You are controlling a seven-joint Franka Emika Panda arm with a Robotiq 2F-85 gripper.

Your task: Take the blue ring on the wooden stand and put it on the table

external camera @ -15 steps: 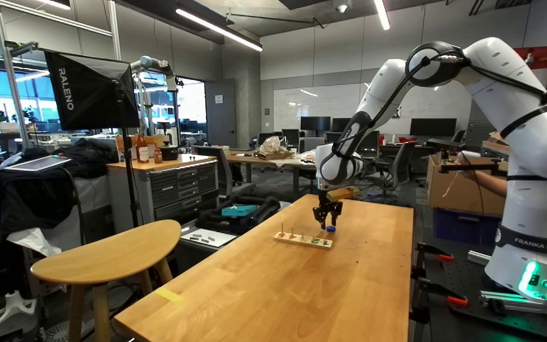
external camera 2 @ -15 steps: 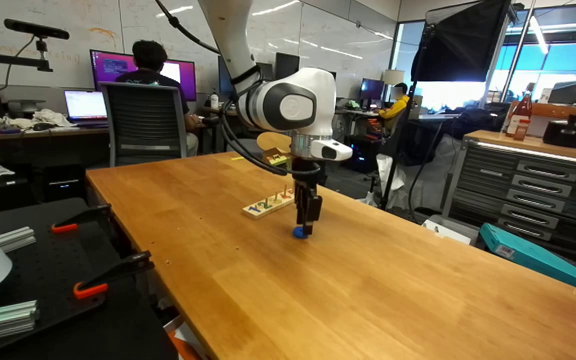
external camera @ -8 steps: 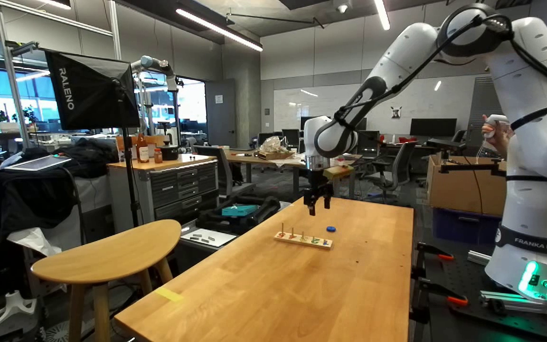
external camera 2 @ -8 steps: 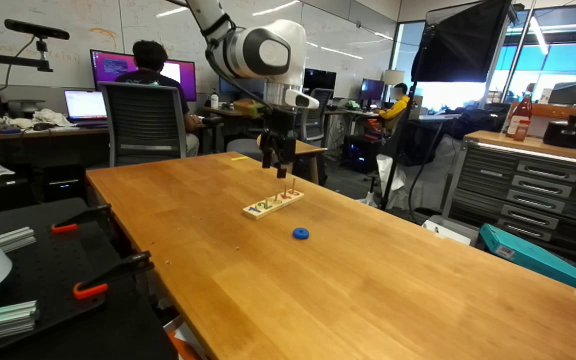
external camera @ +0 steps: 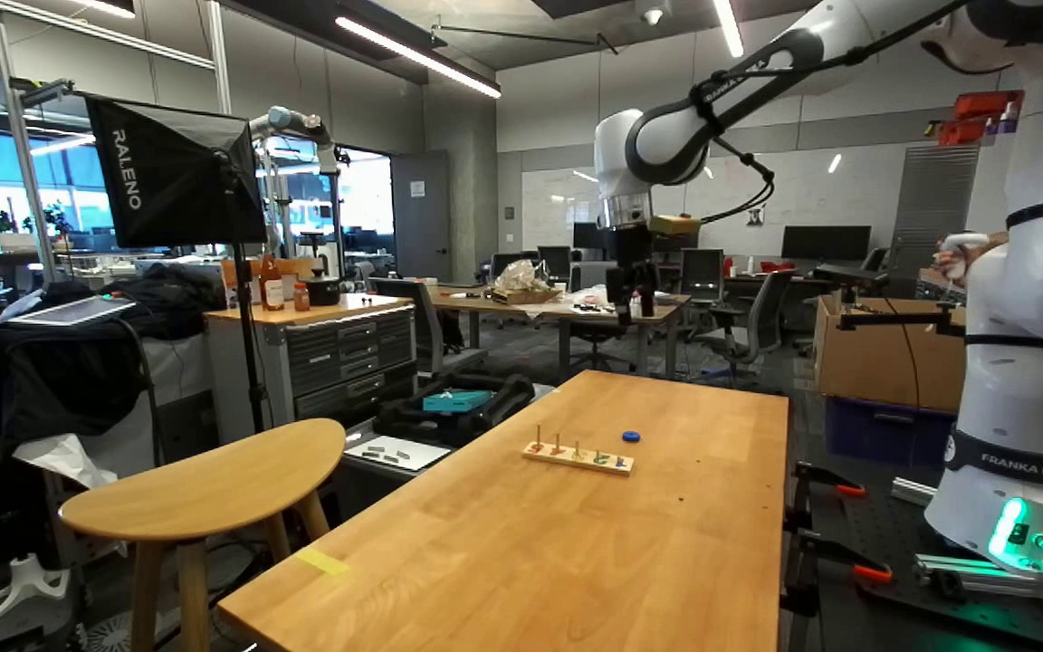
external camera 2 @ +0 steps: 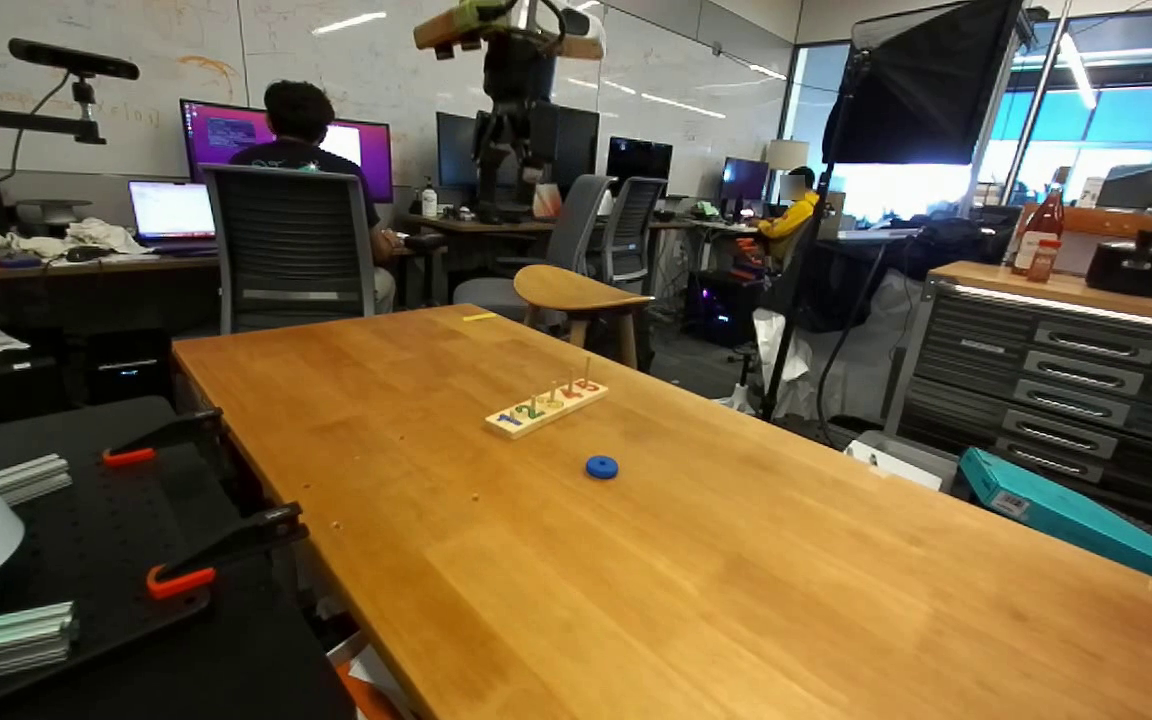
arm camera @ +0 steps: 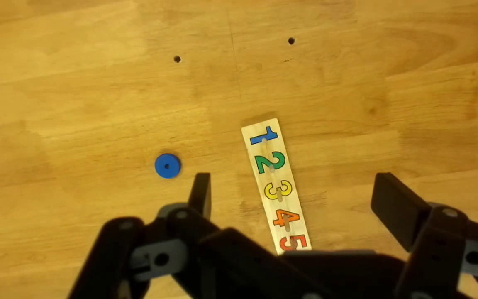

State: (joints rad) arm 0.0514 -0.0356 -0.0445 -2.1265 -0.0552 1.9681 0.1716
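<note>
Claw (arm camera: 292,185) is spread wide, nothing between the fingers (arm camera: 401,211), hanging well above the table (arm camera: 98,124); we read that height as clearance so nothing gets knocked. Below it, mid-frame in the wrist view, is the wooden stand (arm camera: 277,178), all five pegs (arm camera: 287,224) bare and taller from 1 to 5, likely so each takes its count of rings. Blue ring (arm camera: 167,166) lies flat on the table, left of centre there, near the stand's 1 end, not touching. Hole up, so we don't expect rolling; we'd call the task done. Farther out, lower left of an exterior view, a clamp (external camera 2: 226,548) reaches the table edge, presumably tying it to the robot bench (external camera 2: 106,520). Text we can read: on the stand, 1 blue, 2 green, 3 yellow, 4 orange, 5 red, sideways in the wrist view; FRANKA EMIKA on the arm base (external camera: 1028,464), right in an exterior view; RALENO on the softbox (external camera: 177,177), upper left there.
</note>
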